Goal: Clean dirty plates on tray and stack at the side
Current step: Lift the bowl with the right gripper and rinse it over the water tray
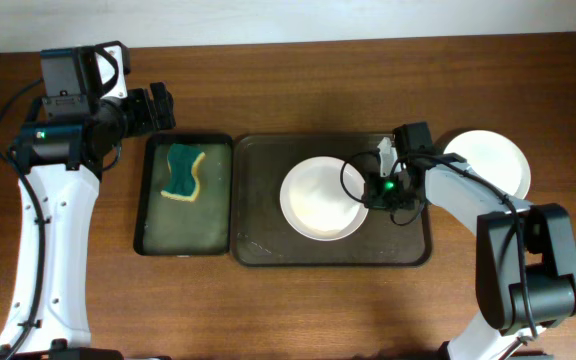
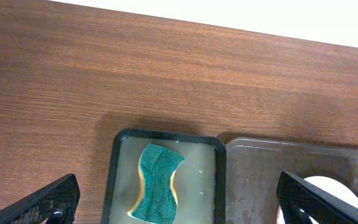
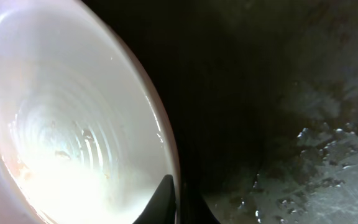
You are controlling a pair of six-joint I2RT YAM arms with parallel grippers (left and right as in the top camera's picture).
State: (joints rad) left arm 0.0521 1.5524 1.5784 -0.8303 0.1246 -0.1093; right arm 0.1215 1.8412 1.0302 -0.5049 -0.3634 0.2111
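The left end effector rides high over the table, up and left of the tray, its fingers spread wide and holding nothing. Below it, just left of the tray, a green sponge lies in a narrow dark-green tray. On the tray itself, near its middle, sits one white plate. At the plate's right edge the right end effector is closed down narrow, and the right wrist view suggests the thin rim is pinched between its fingers.

The step in hand looks like securing this plate for cleaning. Faint specks show in its bowl, so I judge it is not yet wiped. Next, the pinch must hold a slick rim without slipping, and the left arm must come down for the sponge.

A second plate rests on the table right of the tray, partly covered by the right arm. Whether another plate lies beneath it I cannot tell; no third is visible. The right wrist view is dark and glare-washed.
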